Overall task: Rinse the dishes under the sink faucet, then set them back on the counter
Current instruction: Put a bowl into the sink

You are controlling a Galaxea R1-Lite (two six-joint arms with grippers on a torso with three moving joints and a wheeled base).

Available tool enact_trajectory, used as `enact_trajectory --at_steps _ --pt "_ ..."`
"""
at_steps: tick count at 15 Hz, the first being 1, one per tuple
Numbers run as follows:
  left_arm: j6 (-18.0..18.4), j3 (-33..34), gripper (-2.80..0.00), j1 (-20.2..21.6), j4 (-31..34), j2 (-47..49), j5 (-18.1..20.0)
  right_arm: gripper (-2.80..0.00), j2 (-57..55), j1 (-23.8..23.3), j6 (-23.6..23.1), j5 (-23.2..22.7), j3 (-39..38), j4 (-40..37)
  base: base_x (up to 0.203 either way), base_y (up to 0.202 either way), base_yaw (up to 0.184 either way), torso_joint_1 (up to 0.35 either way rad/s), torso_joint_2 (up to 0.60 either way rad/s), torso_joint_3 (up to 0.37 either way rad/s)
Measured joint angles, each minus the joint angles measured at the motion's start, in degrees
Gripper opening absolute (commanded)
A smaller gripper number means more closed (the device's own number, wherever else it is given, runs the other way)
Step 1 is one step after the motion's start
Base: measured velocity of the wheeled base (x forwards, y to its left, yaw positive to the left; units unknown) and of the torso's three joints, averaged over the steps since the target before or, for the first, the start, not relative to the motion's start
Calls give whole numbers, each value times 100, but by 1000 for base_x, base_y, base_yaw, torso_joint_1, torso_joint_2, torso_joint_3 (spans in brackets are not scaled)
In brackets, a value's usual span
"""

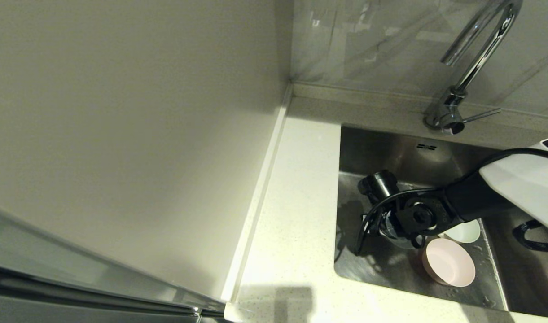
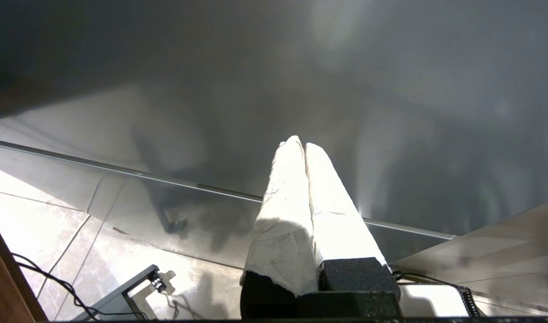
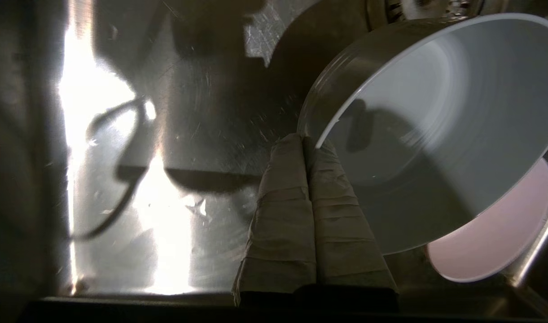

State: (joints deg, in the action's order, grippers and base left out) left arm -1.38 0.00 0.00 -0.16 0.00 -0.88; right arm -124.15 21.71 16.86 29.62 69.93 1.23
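Down in the sink point(image 1: 359, 148), a pale bowl point(image 3: 435, 134) is tilted up on edge, its rim pinched between the two wrapped fingers point(image 3: 291, 211) of the right gripper point(image 3: 306, 143), which are pressed together on that rim. Behind it, partly covered, lies the pink bowl point(image 3: 493, 237); from the head view the pink bowl point(image 1: 449, 262) rests on the steel floor near the sink's front wall, with a whitish-green bowl point(image 1: 464, 232) just beyond it, half hidden under the right arm point(image 1: 435, 211). Water droplets speckle the basin floor around them. The faucet point(image 1: 475, 58) rises from the rear ledge, its thin lever pointing to the right. The counter point(image 1: 296, 215) runs along the sink's left side, bare and speckled. The left gripper point(image 2: 304, 144) is off by itself, away from the sink, fingers closed against each other on nothing, above a tiled floor point(image 2: 40, 224).
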Motion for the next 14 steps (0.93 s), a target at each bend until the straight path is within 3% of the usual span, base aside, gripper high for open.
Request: enact_trajectory --at_steps 14 --pt "1 0 -280 -2 0 0 2 -280 -641 15 8 52 54 162 0 0 0 0 0 0"
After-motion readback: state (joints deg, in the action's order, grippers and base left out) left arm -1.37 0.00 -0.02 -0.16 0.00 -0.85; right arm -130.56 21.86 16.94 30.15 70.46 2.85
